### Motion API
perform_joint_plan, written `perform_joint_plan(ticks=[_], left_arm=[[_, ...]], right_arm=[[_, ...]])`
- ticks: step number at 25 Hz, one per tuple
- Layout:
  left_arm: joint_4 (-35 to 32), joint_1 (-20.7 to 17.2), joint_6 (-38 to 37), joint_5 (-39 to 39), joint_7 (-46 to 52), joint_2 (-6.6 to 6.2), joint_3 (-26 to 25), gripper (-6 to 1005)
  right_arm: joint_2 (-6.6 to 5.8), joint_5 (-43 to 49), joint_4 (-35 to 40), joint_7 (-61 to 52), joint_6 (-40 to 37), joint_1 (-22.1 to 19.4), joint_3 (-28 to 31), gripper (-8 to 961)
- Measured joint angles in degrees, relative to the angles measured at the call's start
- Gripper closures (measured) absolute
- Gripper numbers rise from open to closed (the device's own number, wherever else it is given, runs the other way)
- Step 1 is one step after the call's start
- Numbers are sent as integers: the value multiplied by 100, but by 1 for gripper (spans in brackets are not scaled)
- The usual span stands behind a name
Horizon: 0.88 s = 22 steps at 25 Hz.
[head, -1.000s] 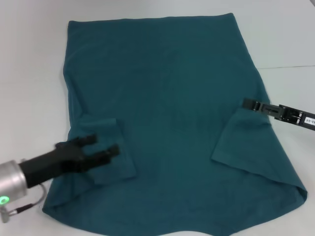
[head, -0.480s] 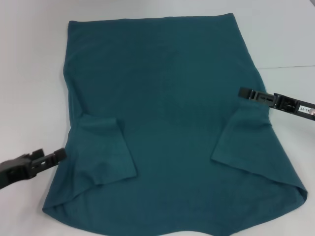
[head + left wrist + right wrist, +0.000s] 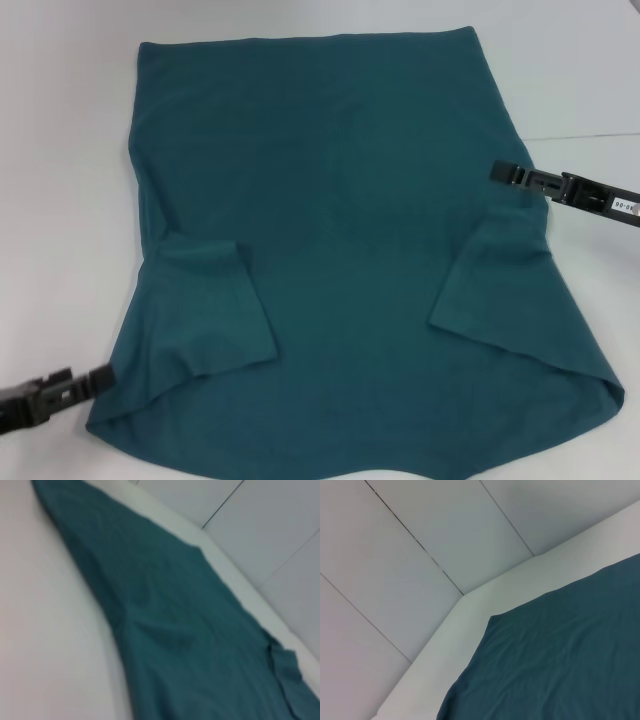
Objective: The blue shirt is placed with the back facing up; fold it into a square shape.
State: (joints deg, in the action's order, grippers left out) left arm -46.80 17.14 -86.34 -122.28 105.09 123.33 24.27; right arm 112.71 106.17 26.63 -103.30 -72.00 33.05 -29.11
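Observation:
The blue shirt (image 3: 340,230) lies flat on the white table, plain side up, hem at the far end. Both short sleeves are folded inward onto the body: the left sleeve (image 3: 215,310) and the right sleeve (image 3: 500,290). My left gripper (image 3: 98,379) sits low at the shirt's near-left edge, just outside the cloth, seen edge-on. At the shirt's right edge, just beyond the folded sleeve, my right gripper (image 3: 500,174) hovers, also edge-on. The left wrist view looks along the shirt (image 3: 165,630); the right wrist view catches a far corner of the shirt (image 3: 560,655).
The white table (image 3: 60,150) extends left of and beyond the shirt. A thin seam line (image 3: 590,135) crosses the surface at the right. Pale wall panels (image 3: 420,540) show past the table edge in the wrist views.
My left gripper has drawn back off the folded left sleeve to the near-left edge of the shirt. The right gripper has shifted slightly farther along the right edge. The shirt has not moved.

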Motion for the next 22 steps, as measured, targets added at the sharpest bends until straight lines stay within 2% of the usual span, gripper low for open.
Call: perform_joint_plan(ticks=[6, 22], left_arm=[[-108, 38, 24, -588, 255, -44, -68, 66], [-73, 274, -279, -1122, 428, -82, 17, 67]], right_arm=[[-16, 0, 51, -78, -14, 4, -27, 29], [-23, -37, 53, -101, -77, -47, 11, 29]])
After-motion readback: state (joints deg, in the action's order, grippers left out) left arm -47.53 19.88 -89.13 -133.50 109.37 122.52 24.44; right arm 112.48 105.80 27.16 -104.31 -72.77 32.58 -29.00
